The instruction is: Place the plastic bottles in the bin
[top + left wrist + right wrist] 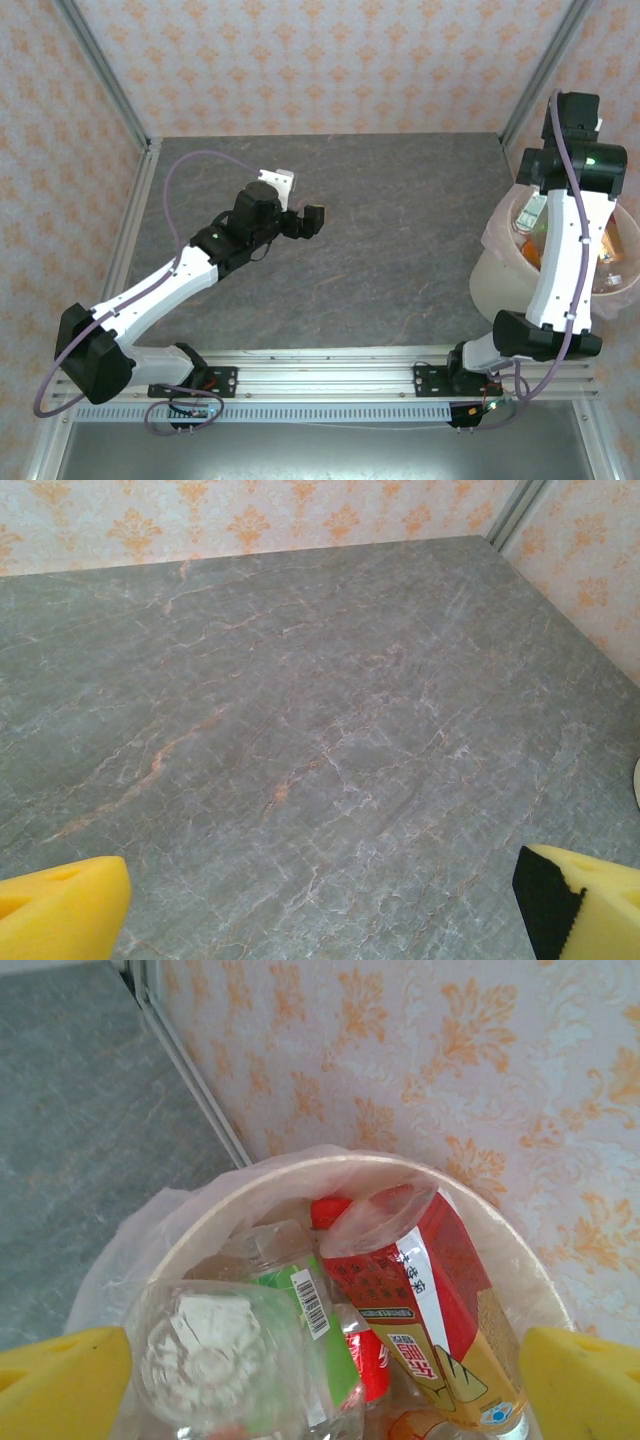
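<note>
The right tool (320,1380) is seen with its yellow fingers (60,1385) spread wide apart, one at each lower corner of the right wrist view, and no bottle is gripped between them. It is held directly above the bin (300,1175), whose pale beige rim is lined with a translucent pinkish bag (140,1240). The plastic bottles (265,1250) are piled together inside the bin. A red-labelled bottle (420,1300) is tilted with its clear end raised toward the far side. A green-labelled bottle (330,1350) with a barcode is lying just left of it and touching it. A clear crushed bottle (200,1350) is found nearest the left-hand finger, and a red cap (330,1210) is seen at the far side of the pile.

In the top view the bin is placed at the right edge of the desk (400,250), with the right arm bent over it. Whether it stands on the desk or beside it cannot be told.

The left tool (320,905) is also parted, its yellow fingers (60,910) set at the two lower corners of the left wrist view. It is held over the grey veined desk, left of centre and well apart from the bin. Orange-patterned wallpaper (450,1060) is seen beyond the far and right edges.
</note>
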